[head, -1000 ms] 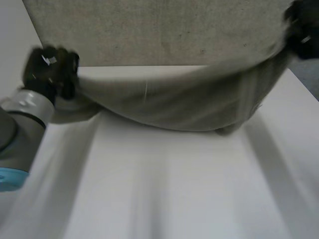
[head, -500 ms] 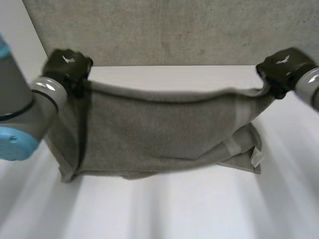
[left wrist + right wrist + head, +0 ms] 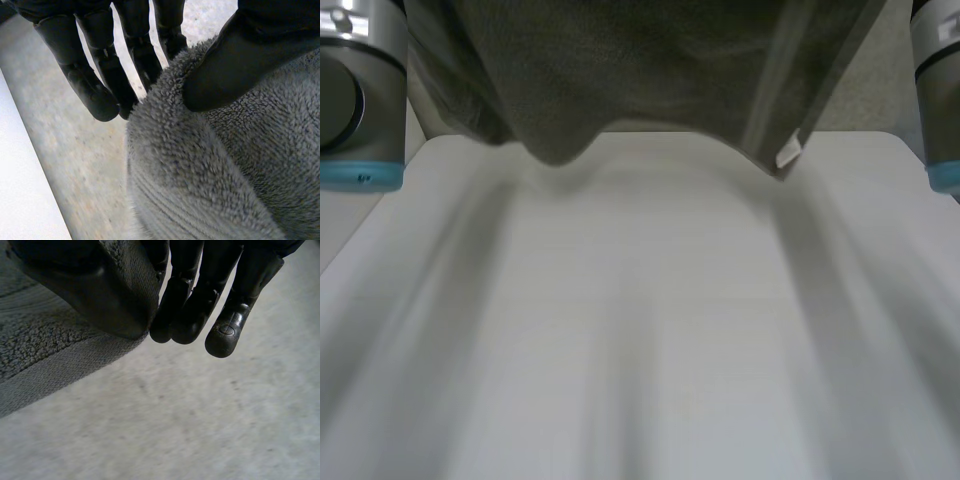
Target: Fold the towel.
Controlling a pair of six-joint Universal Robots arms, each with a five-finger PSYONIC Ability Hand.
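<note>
Fingers of left hand, right hand pinching towel, above table

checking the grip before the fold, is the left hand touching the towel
Touching. In the left wrist view the left hand pinches the towel, its thumb pressed into the pile with the fingers behind the edge.

No legible text, not even on the small white tag of the towel

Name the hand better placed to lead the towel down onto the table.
Left hand, probably: its thumb presses well into the towel; the right hand pinches only its hemmed edge. Both hold it above the table.
</note>
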